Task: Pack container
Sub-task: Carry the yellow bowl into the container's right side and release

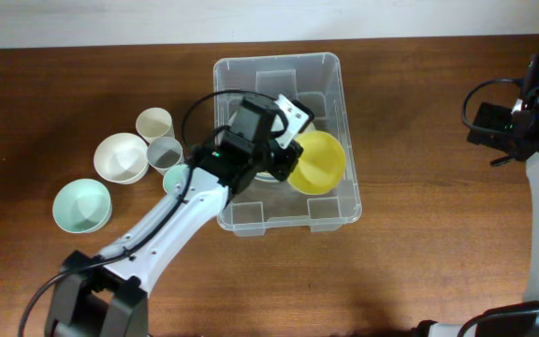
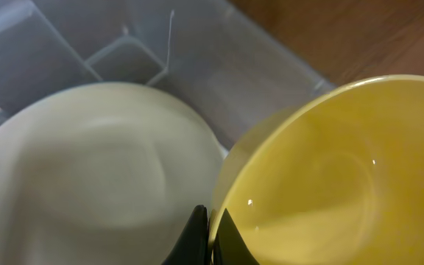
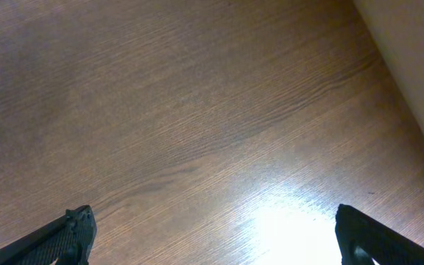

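The left gripper (image 2: 209,234) pinches the thin rim of the yellow bowl (image 1: 318,161) inside the container (image 1: 251,73). The bowl looks light, stiff and glossy, so it could swivel in that pinch. The right gripper (image 3: 216,239) stands wide open over the table at the right.

L-wrist cam crops yellow bowl (image 2: 330,177) at edges.

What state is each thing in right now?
container: open, no lid, two bowls inside.
yellow bowl: in the container, gripped at its rim.
cream bowl: in the container, upright, empty.
left gripper: shut on the yellow bowl's rim.
right gripper: open, empty, over bare table.
cream cup: upright, empty, outside the container.
grey cup: same.
white bowl: same.
mint bowl: same.
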You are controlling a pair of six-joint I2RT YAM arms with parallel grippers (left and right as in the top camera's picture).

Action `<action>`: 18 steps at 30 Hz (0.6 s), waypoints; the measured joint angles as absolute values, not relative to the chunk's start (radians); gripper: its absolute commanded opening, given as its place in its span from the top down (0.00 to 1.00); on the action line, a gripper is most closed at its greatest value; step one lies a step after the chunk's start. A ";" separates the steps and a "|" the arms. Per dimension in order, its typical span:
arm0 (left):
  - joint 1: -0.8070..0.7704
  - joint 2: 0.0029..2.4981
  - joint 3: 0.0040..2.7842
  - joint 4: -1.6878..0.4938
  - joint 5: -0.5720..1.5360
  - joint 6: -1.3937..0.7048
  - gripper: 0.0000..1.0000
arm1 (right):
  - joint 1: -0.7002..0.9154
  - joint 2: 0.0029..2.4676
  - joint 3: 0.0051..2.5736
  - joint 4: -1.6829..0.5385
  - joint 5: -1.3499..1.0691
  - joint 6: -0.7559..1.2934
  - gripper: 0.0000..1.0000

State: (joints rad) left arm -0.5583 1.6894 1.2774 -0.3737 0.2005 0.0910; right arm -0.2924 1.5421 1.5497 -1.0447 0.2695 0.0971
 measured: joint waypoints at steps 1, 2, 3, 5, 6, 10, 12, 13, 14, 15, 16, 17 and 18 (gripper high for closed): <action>-0.564 1.693 1.277 -0.377 0.186 0.095 1.00 | -0.292 1.542 1.550 -1.044 0.269 0.097 0.01; -0.567 1.696 1.277 -0.382 0.175 0.099 0.99 | -0.292 1.542 1.550 -1.045 0.269 0.097 0.01; -0.569 1.699 1.278 -0.389 0.166 0.103 0.99 | -0.292 1.542 1.550 -1.044 0.270 0.097 0.01; -0.569 1.706 1.278 -0.404 0.150 0.109 1.00 | -0.292 1.542 1.550 -1.045 0.270 0.097 0.01; -0.569 1.711 1.279 -0.410 0.144 0.110 0.99 | -0.292 1.542 1.550 -1.045 0.270 0.097 0.01; -0.575 1.734 1.282 -0.434 0.130 0.113 1.00 | -0.292 1.542 1.550 -1.045 0.270 0.096 0.01; -0.589 1.745 1.282 -0.441 0.123 0.113 1.00 | -0.292 1.542 1.550 -1.045 0.269 0.097 0.01; -0.598 1.750 1.282 -0.442 0.122 0.113 0.99 | -0.292 1.542 1.550 -1.045 0.269 0.097 0.01; -0.608 1.751 1.282 -0.442 0.122 0.115 0.99 | -0.292 1.542 1.550 -1.045 0.270 0.097 0.01; -0.619 1.752 1.282 -0.442 0.122 0.121 1.00 | -0.292 1.542 1.550 -1.044 0.269 0.097 0.01; -0.631 1.752 1.282 -0.442 0.122 0.125 0.99 | -0.292 1.542 1.550 -1.045 0.269 0.097 0.01; -0.644 1.752 1.282 -0.442 0.120 0.130 0.98 | -0.292 1.542 1.550 -1.045 0.270 0.097 0.01; -0.656 1.752 1.283 -0.443 0.118 0.134 0.86 | -0.292 1.542 1.550 -1.045 0.269 0.097 0.01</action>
State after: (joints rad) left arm -0.6556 1.7519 1.2831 -0.4427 0.1177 0.1345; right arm -0.2924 1.5425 1.5497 -1.0447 0.2691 0.0967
